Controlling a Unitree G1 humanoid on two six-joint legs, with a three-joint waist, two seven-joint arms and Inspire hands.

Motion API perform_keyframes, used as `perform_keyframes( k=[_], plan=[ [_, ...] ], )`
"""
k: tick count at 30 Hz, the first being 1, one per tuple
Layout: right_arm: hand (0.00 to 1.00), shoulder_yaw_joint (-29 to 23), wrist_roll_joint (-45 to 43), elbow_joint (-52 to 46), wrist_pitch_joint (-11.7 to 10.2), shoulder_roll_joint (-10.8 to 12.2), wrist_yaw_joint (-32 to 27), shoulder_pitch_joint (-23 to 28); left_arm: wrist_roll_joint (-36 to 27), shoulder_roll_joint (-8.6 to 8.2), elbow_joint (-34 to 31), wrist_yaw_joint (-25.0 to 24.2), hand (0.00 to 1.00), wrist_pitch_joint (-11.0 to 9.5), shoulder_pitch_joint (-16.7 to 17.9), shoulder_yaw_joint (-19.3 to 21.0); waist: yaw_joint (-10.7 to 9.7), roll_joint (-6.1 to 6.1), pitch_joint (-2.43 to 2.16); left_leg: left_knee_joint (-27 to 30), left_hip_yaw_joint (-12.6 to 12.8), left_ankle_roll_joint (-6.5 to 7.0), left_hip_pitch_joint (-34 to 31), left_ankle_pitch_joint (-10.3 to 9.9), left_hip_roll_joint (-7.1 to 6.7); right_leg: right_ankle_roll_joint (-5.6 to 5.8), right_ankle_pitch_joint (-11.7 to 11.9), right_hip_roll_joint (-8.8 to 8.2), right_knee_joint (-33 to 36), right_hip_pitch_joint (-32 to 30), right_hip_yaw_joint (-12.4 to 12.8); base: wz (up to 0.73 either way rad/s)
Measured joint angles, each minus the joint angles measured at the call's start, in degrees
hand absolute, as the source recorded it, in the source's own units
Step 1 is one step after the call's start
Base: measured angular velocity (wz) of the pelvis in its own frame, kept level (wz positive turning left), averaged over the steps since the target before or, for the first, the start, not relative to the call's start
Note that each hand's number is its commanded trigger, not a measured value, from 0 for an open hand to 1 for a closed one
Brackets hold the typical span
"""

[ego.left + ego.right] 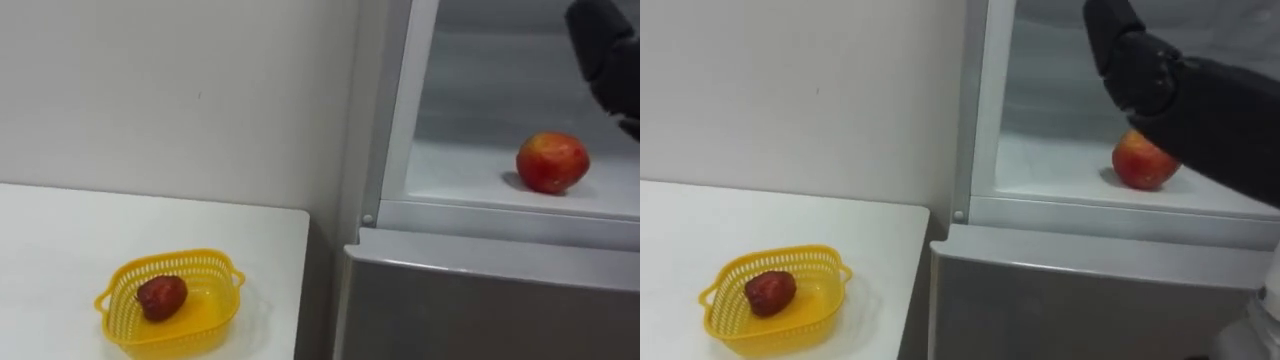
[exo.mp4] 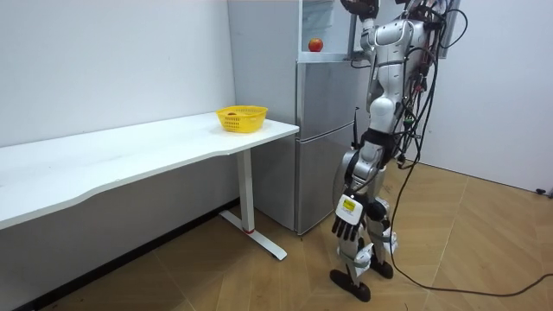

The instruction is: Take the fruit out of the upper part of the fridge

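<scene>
In upper fridge (image 1: pixel 1050 90) near shelf edge (image 1: pixel 1090 212), right hand (image 1: pixel 1132 60) above apple (image 1: pixel 1145 160), fingers unclear, left hand (image 2: pixel 346 226) open

White wall (image 2: pixel 112 60), long white table (image 2: pixel 130 160), wood floor (image 2: pixel 484 250)

Right hand (image 1: pixel 1135 65) raised (left hand (image 2: pixel 346 226) hanging).

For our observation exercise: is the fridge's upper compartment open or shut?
Open: the upper compartment shows its white inside, with a red apple on its floor and the right robot hand above it.
</scene>
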Motion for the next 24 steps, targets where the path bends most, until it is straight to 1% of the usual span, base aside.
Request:
perform_keyframes(
  k=[3, 4, 5, 6, 8, 10, 11, 12, 13, 15, 17, 18, 22, 24],
  plan=[
    [0.0, -0.4, 0.5, 2.9, 2.0, -0.2, 0.7, 0.2, 0.0, 0.01, 0.5, -0.2, 0.0, 0.5, 0.0, 0.0, 0.1, 0.02, 0.16, 0.2, 0.0, 0.0, -0.4, 0.0, -0.03, 0.0, 0.0, -0.02, 0.0, -0.2, -0.1, 0.0],
    [0.0, -0.4, 1.0, 3.2, 2.3, -0.4, 0.8, 0.2, 0.0, 0.01, 0.4, -0.3, 0.0, 0.7, 0.0, 0.0, 0.2, 0.06, 0.31, 0.2, 0.0, 0.02, -0.4, 0.0, -0.02, 0.0, 0.0, -0.02, 0.0, -0.3, 0.0, 0.0],
    [0.0, -0.4, 1.3, 3.7, 3.1, -0.7, 1.1, 0.2, 0.0, 0.0, 0.4, -0.5, 0.0, 1.1, 0.0, 0.0, 0.2, 0.15, 0.58, 0.1, 0.0, 0.03, -0.4, 0.0, -0.02, 0.0, 0.0, -0.05, 0.0, -0.3, 0.0, 0.0],
    [0.0, -0.4, 1.4, 4.5, 3.3, -0.7, 1.2, 0.2, 0.0, 0.0, 0.3, -0.5, 0.0, 1.4, -0.1, -0.2, 0.3, 0.18, 0.77, 0.1, 0.0, 0.03, -0.4, 0.0, -0.02, 0.0, 0.0, -0.05, 0.1, -0.7, 0.1, 0.0],
    [0.0, -0.4, 1.5, 5.3, 4.4, -0.8, 1.4, 0.2, 0.1, 0.0, 0.0, -0.5, 0.0, 1.8, 0.0, -0.2, 0.4, 0.11, 0.71, 0.1, 0.0, 0.02, -1.0, 0.0, -0.02, 0.0, 0.0, -0.02, 0.1, -1.0, 0.1, 0.0],
    [0.0, -0.1, 2.1, 6.1, 5.6, -1.1, 1.8, 0.2, 0.1, 0.02, -0.6, -0.5, 0.0, 2.2, -0.1, -0.6, 0.4, -0.02, 0.76, 0.0, 0.0, 0.01, -1.0, 0.0, -0.02, -0.01, 0.0, -0.01, 0.1, -1.0, 0.1, 0.0],
    [0.0, 0.1, 2.4, 6.6, 5.6, -1.2, 1.8, 0.2, 0.1, 0.05, -0.6, -0.5, 0.0, 2.2, -0.1, -0.8, 0.4, -0.05, 0.73, -0.1, 0.0, 0.01, -1.0, 0.0, -0.03, -0.01, 0.0, -0.02, 0.0, -0.9, 0.1, 0.0],
    [0.0, 0.5, 3.1, 7.7, 5.8, -1.7, 2.1, 0.2, 0.1, 0.19, -0.7, -0.6, 0.0, 2.1, -0.2, -1.0, 0.5, -0.16, 0.65, -0.1, 0.0, 0.01, -0.9, 0.0, -0.03, -0.01, 0.0, -0.02, 0.0, -0.8, 0.0, 0.0],
    [0.0, 0.6, 3.5, 8.3, 5.9, -2.1, 2.4, 0.2, 0.1, 0.23, -0.8, -0.6, 0.0, 2.1, -0.2, -1.1, 0.5, -0.11, 0.68, -0.1, 0.0, 0.01, -0.9, 0.0, -0.04, -0.01, 0.0, -0.01, 0.0, -0.8, 0.0, 0.0],
    [0.0, 1.1, 4.4, 11.3, 6.4, -3.7, 3.2, 0.1, 0.1, 0.45, -0.9, -1.3, 0.0, 2.1, -0.5, -1.1, 0.7, -0.36, 0.56, -0.2, -0.1, 0.02, -0.7, 0.0, -0.07, -0.01, 0.0, -0.02, -0.1, -0.8, -0.1, 0.0],
    [0.0, 1.8, 4.7, 13.7, 7.1, -4.7, 3.5, 0.1, 0.0, 0.61, -0.9, -1.6, 0.0, 2.1, -0.6, -1.2, 0.8, -0.41, 0.62, -0.8, -0.1, 0.02, 0.1, 0.0, -0.07, -0.01, 0.0, -0.02, -0.2, -0.3, 0.0, 0.0],
    [0.0, 2.0, 4.9, 14.6, 8.0, -4.8, 3.6, 0.1, 0.1, 0.69, -0.9, -1.6, 0.0, 2.2, -0.6, -1.3, 0.8, -0.45, 0.6, -1.0, -0.1, 0.02, 0.3, 0.0, -0.04, 0.0, 0.0, 0.0, -0.2, 0.0, 0.0, 0.0],
    [0.0, 2.1, 5.5, 18.5, 8.2, -4.9, 4.0, 0.0, 0.1, 1.15, -1.2, -2.0, 0.0, 2.4, -0.9, -1.8, 1.5, -0.54, 0.65, -0.9, 0.0, 0.01, 0.8, 0.0, 0.06, 0.0, 0.0, 0.08, -0.2, 0.4, 0.1, -0.01],
    [0.0, 2.1, 5.5, 20.2, 9.2, -4.9, 4.6, 0.0, 0.1, 1.26, -1.4, -2.5, 0.0, 2.5, -1.1, -1.7, 1.9, -0.52, 0.66, -1.4, 0.0, 0.01, 0.8, 0.0, 0.04, 0.0, 0.0, 0.08, -0.2, 0.4, 0.0, 0.0]
  ],
)
